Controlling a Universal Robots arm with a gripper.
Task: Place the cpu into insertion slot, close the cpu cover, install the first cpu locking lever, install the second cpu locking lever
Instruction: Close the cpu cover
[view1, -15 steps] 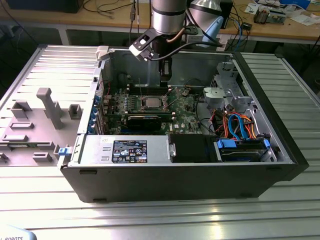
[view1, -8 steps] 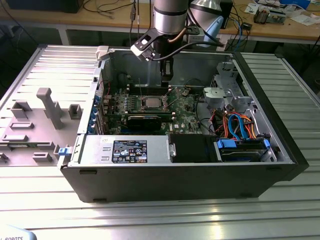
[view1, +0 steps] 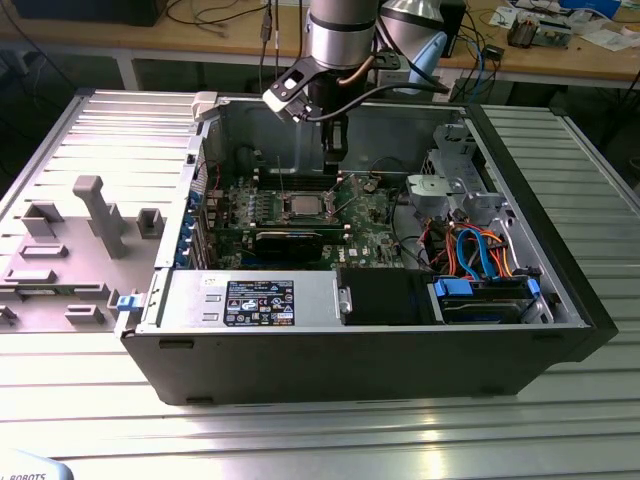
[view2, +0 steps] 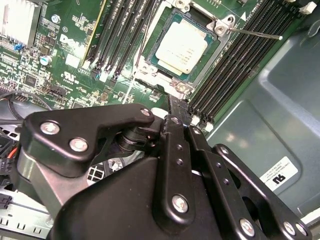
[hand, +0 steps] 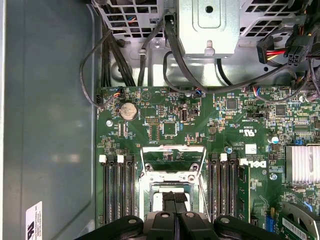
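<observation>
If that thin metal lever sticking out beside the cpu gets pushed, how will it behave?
The lever is a thin bare wire rod, so probably springy rather than rigid, and light. Its smooth shiny surface may let a push slip off.

I look into an open computer case (view1: 350, 365) that lies on a ribbed metal table (view1: 300, 440). At its near wall sits the power supply (view1: 250, 300). On the exterior view's right are orange and blue cables (view1: 478, 250), and on its left a grey plastic panel (view1: 60, 255). In the first wrist view I see a coin battery (hand: 128, 111) and a finned heatsink (hand: 302, 164).
</observation>
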